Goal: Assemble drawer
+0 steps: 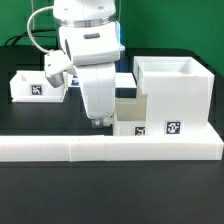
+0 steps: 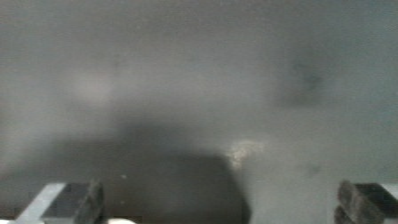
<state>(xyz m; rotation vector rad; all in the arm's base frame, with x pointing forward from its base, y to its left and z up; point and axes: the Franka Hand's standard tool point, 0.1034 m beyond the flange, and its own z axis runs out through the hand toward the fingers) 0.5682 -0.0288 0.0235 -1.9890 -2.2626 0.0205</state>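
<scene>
Exterior view: housing (image 1: pixel 176 90) stands at the exterior view's right, a tray (image 1: pixel 35 85) at its left — my gripper (image 1: pixel 97 122) hangs between them, fingers (image 2: pixel 63 200) spread, empty. Light, stiff, slick plastic, I judge — pinch a tray wall.

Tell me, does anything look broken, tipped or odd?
Nothing stands out. The housing stands upright, the far tray and near tray lie flat, and the gripper hangs open and empty. The wrist view is blurry.

You see low white wall (image 1: pixel 40 150) running across middle of black table (image 1: pixel 110 195), with 2 seams, one toward exterior view's left and one near its centre. Wrist view is grey blur.
</scene>
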